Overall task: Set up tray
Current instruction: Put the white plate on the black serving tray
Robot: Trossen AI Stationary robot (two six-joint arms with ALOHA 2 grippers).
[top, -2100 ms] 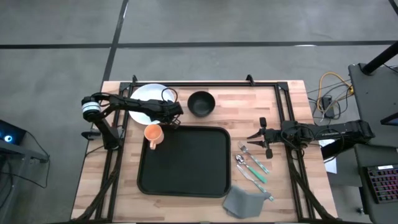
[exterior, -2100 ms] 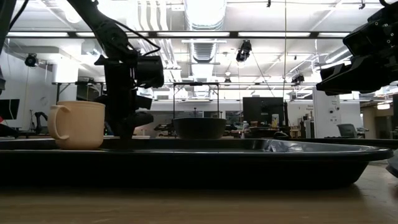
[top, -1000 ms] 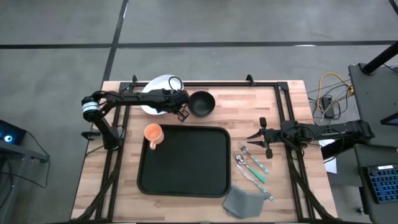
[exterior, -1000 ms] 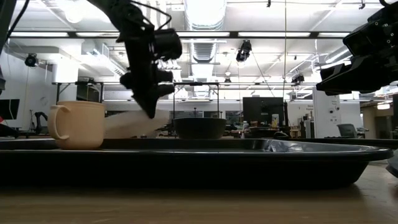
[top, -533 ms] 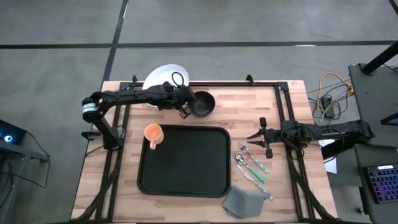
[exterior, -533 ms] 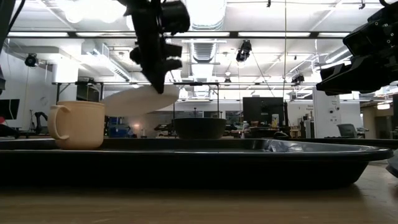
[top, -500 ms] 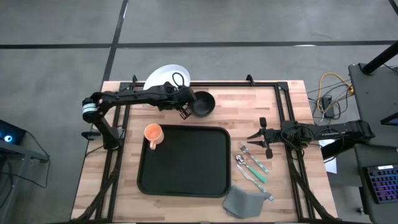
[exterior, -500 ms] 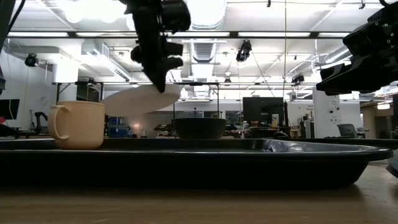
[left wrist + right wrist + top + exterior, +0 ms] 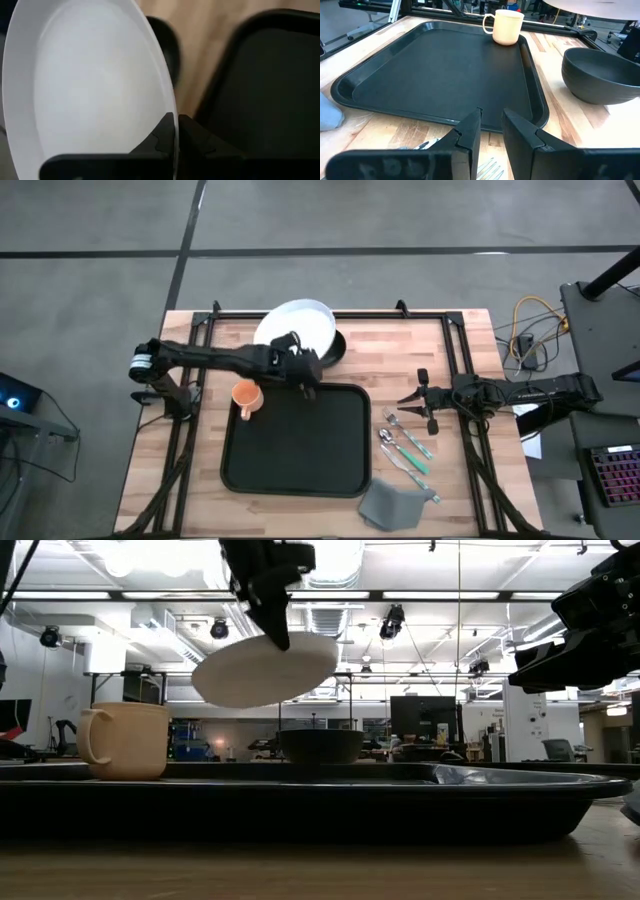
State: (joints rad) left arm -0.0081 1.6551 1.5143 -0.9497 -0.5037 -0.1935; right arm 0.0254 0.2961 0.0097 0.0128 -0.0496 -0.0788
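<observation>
lying flat on the table's middle, the black tray (image 9: 295, 438) is seen nearest. beyond it, a white plate (image 9: 297, 328) is held in the air, pinched at its rim by the left gripper (image 9: 305, 375). the right gripper (image 9: 407, 402), slightly parted and empty, waits beside the cutlery (image 9: 405, 452).

tray (image 9: 295, 440): black | plate (image 9: 297, 322): white | mug (image 9: 246, 395): orange | napkin (image 9: 390, 502): grey

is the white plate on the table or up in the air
In the air: the left gripper holds the tilted plate by its rim, above the bowl.
</observation>
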